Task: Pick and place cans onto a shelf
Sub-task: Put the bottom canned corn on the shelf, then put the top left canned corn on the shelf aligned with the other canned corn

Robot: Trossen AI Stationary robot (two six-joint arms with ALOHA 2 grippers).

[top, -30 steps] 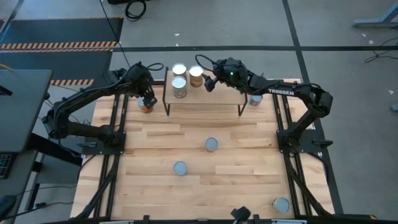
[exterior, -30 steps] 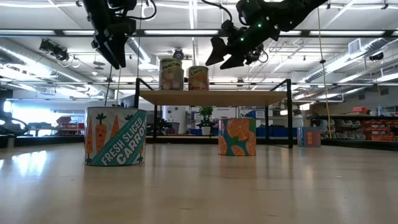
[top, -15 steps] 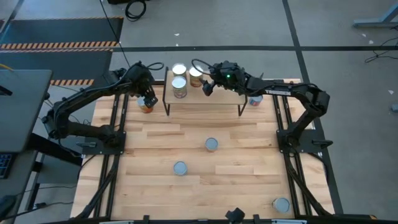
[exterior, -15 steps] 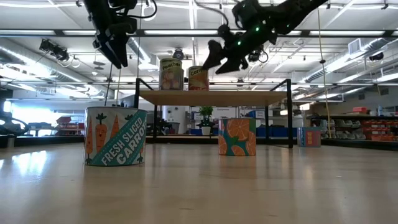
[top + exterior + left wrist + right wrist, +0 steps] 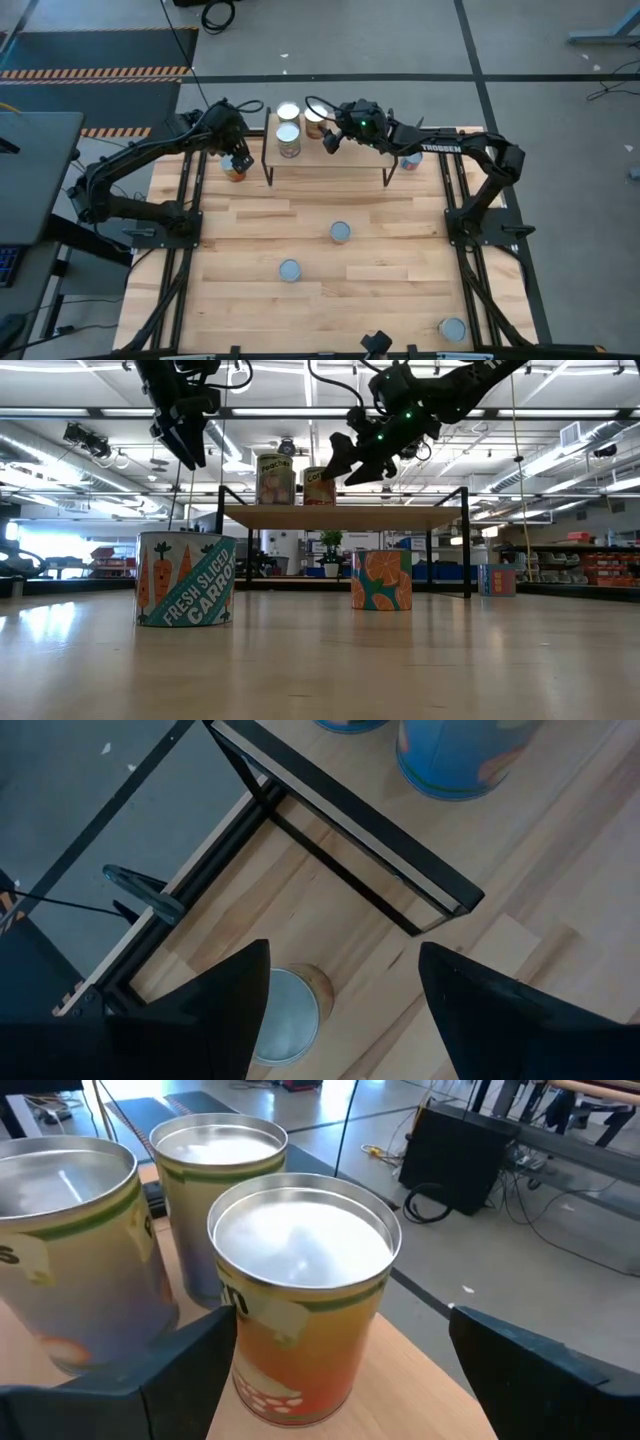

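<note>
Up in the top centre of the high view, the right gripper is hovering over the shelf, its jaws spread wide on either side of the orange-labelled can without touching it. That can is standing upright on the shelf's far edge, just beside two more cans clustered toward the shelf's left end. In the low view, the right gripper is hanging at the top of the frame, close to the can. The left gripper is sitting to the left of the shelf, above a can resting on the tabletop, jaws open and holding nothing. Other cans are standing scattered on the tabletop: one at centre, one lower left of it, one at the lower right, and one right of the shelf.
</note>
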